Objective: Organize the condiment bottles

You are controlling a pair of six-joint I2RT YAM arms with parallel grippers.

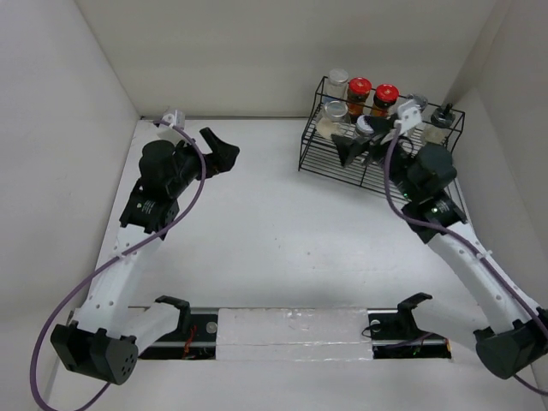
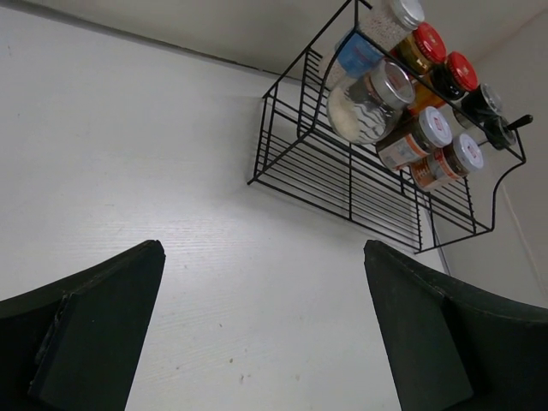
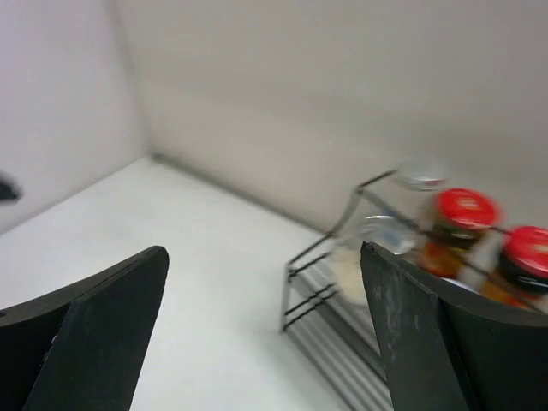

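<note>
red-capped jars point(image 2: 425, 41): 2; other jars point(image 2: 370, 101): 6; wire rack point(image 2: 348, 184): 1

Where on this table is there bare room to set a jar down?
The table is bare between the left arm and the right arm, in front of the black wire rack. The rack's front shelf is free at its left end. Crowded: the back row of jars, and the right end under the right arm.
</note>
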